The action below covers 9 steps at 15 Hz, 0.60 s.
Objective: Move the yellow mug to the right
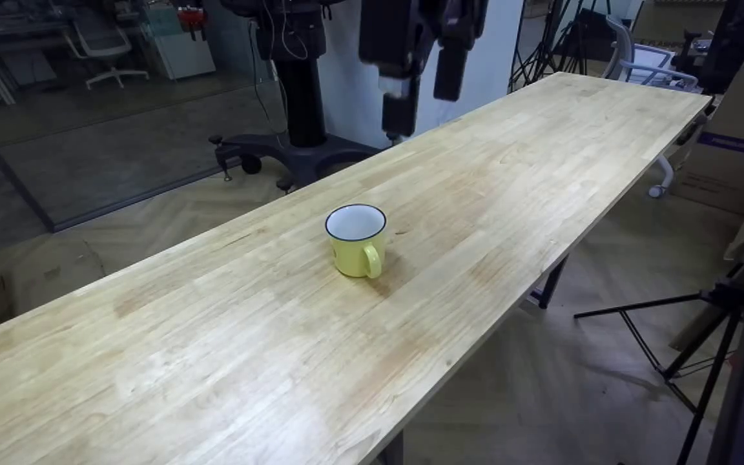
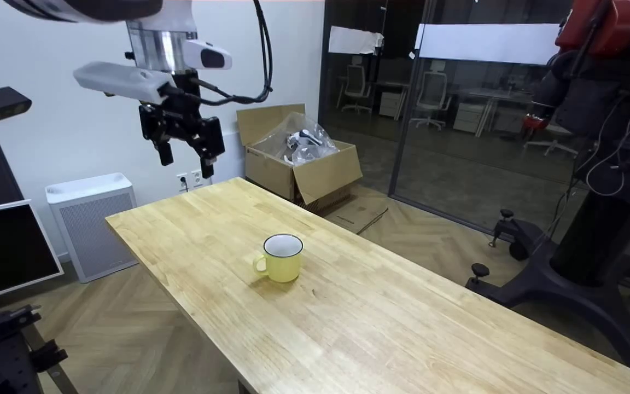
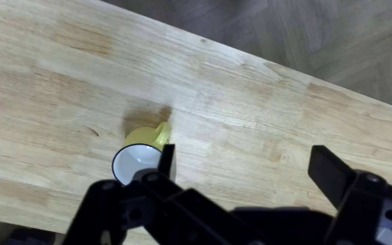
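Observation:
The yellow mug stands upright on the wooden table, with a white inside, a dark rim and a side handle; it shows in both exterior views point(image 1: 348, 257) point(image 2: 285, 268). My gripper hangs well above the table, apart from the mug, in both exterior views point(image 1: 423, 113) point(image 2: 187, 167). Its two fingers are spread wide with nothing between them. In the wrist view my gripper point(image 3: 242, 148) is open over bare wood, and the mug point(image 3: 141, 135) lies left of the jaws. The left finger hides part of the mug's rim; the handle points up and right there.
The long wooden table point(image 1: 230, 336) has its long edges near the mug on both sides. A dark wheeled stand point(image 2: 544, 284) is beside the table. An open cardboard box point(image 2: 268, 172) stands on the floor past the table's end. A tripod point(image 1: 727, 297) stands off the table.

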Available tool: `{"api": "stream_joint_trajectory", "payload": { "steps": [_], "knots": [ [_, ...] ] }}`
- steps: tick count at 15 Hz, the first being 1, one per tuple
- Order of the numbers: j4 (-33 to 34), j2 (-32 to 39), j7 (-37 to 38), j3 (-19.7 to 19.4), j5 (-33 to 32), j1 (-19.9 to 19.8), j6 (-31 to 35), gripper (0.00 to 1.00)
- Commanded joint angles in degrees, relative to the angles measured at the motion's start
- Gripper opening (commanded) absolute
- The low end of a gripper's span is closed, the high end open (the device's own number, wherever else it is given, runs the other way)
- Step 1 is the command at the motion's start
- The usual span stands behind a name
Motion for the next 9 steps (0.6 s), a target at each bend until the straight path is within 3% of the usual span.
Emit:
{"api": "stream_joint_trajectory", "payload": {
  "steps": [1, 3, 4, 9],
  "knots": [
    [1.99, 6.41, 0.31, 0.24, -6.19, -0.52, 8.48, 1.0],
    [2.59, 9.09, 4.54, 0.38, -12.04, -1.42, 12.59, 1.0],
    [0.54, 6.48, 0.94, -0.3, -8.15, -0.31, 10.69, 1.0],
    [1.71, 8.99, 2.2, -0.29, -10.71, -0.81, 12.69, 1.0]
  ]
}}
